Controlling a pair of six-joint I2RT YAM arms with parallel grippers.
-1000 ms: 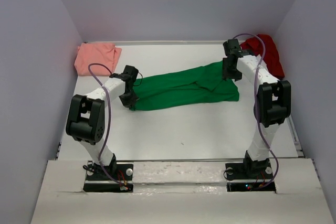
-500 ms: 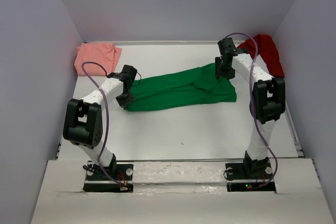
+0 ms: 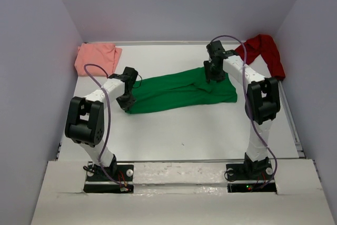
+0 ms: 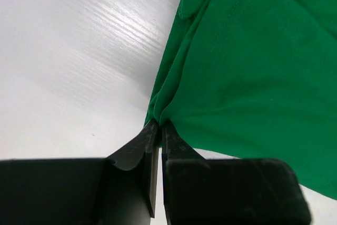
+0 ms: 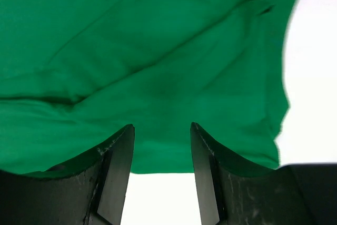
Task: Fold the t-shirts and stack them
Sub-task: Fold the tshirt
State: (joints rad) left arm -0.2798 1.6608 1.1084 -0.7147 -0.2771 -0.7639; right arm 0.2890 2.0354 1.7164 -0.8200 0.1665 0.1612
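The bright green t-shirt [image 3: 179, 89] lies stretched across the middle of the table in a long band. My left gripper [image 3: 126, 102] is shut on its left end; in the left wrist view the cloth [image 4: 247, 67] bunches into the closed fingertips [image 4: 159, 126]. My right gripper [image 3: 210, 73] is open above the shirt's far right part; in the right wrist view the green cloth [image 5: 158, 67] fills the space beyond the spread fingers [image 5: 162, 130]. The salmon-pink t-shirt [image 3: 96, 57] lies in the far left corner. The dark red t-shirt [image 3: 265, 51] lies crumpled in the far right corner.
Grey walls close in the table on three sides. The white table [image 3: 184, 130] shows bare in front of the green shirt. A raised strip runs along the table's right edge [image 3: 295, 130].
My right gripper has moved left along the far edge of the green shirt, away from the dark red shirt. My left gripper stays shut on the left end.
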